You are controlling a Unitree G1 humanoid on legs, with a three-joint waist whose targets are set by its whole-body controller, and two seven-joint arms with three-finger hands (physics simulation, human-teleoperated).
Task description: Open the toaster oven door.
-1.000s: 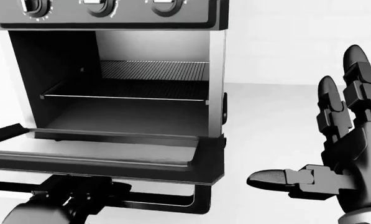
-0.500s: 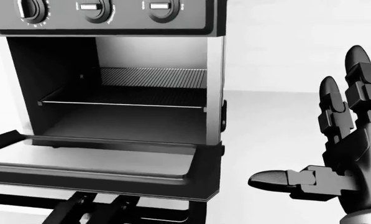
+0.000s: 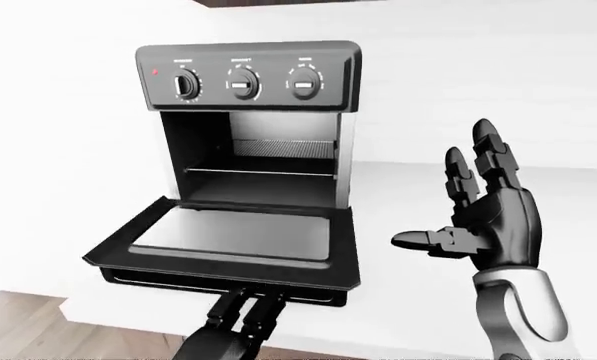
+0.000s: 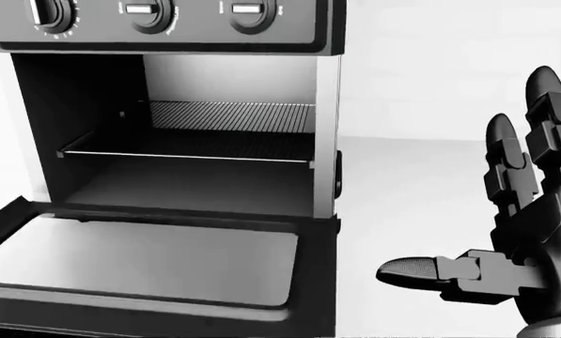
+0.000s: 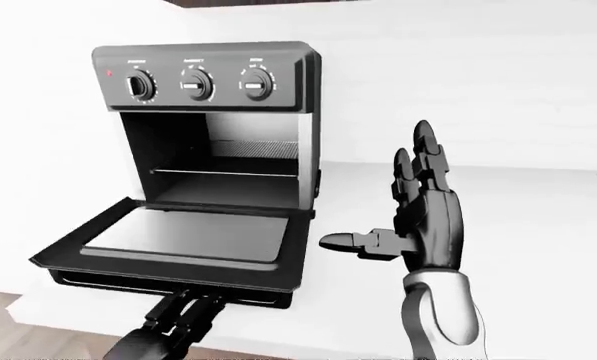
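The toaster oven (image 3: 248, 79) stands on a white counter, with three knobs across its top panel. Its door (image 3: 233, 238) hangs folded down nearly flat, so the cavity and wire rack (image 4: 186, 153) are exposed. The door's handle bar (image 3: 228, 289) runs along the low edge. My left hand (image 3: 246, 311) comes up from the bottom of the left-eye view, its fingers (image 5: 190, 309) straight, with their tips at the handle and not curled round it. My right hand (image 3: 443, 187) is raised to the right of the oven, palm spread, open and holding nothing.
The white counter (image 3: 408, 300) ends at an edge near the bottom of the eye views, with wooden floor (image 3: 18, 330) below it at the left. A white wall rises behind the oven.
The door has swung further down to nearly flat. My left hand has dropped out of the bottom of the head view. The right hand has barely moved.
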